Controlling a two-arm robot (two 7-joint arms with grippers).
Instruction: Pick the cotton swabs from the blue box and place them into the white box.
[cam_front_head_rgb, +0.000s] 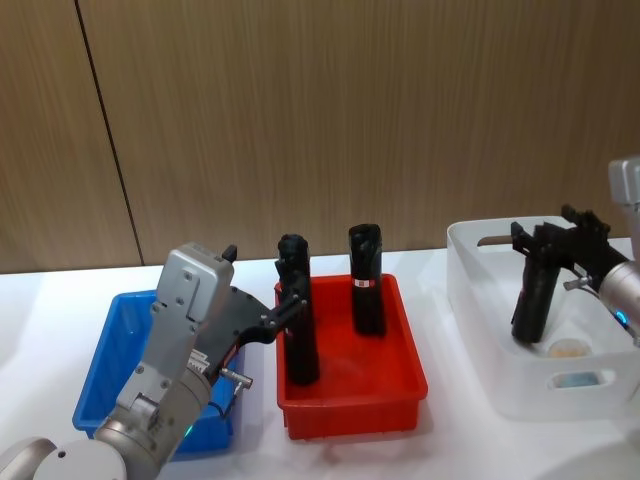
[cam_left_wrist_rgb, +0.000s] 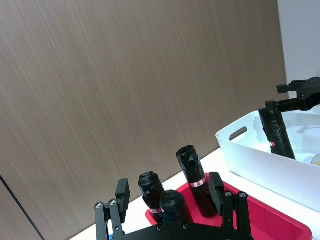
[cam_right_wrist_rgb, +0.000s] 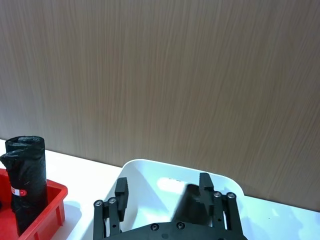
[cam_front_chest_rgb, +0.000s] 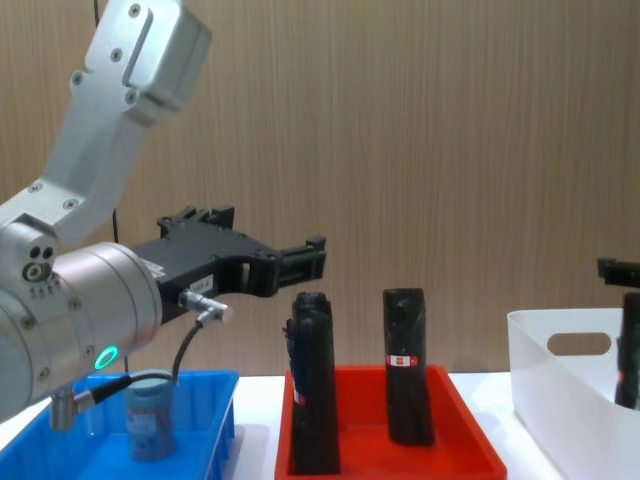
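Blue plastic formed the nearest bin, the blue box (cam_front_chest_rgb: 215, 385), in which one tub of cotton swabs (cam_front_chest_rgb: 148, 415) stood upright. The left gripper (cam_front_chest_rgb: 312, 258) hung above it towards the red tray (cam_front_chest_rgb: 460, 400), its jaws spread wide and empty. Three black rolls (cam_front_chest_rgb: 408, 365) stood in that tray. Farther right, the right gripper (cam_front_head_rgb: 548, 240) hovered over the white box (cam_front_chest_rgb: 540, 370), jaws wide about the top of a fourth black roll (cam_front_head_rgb: 530, 300), beside another swab tub (cam_front_head_rgb: 568, 349).

Risk: a descending left gripper could knock the nearest roll, which stood just beside its fingers.

The left arm covered much of the blue box's floor. Contact between the right fingers and the roll could not be judged.
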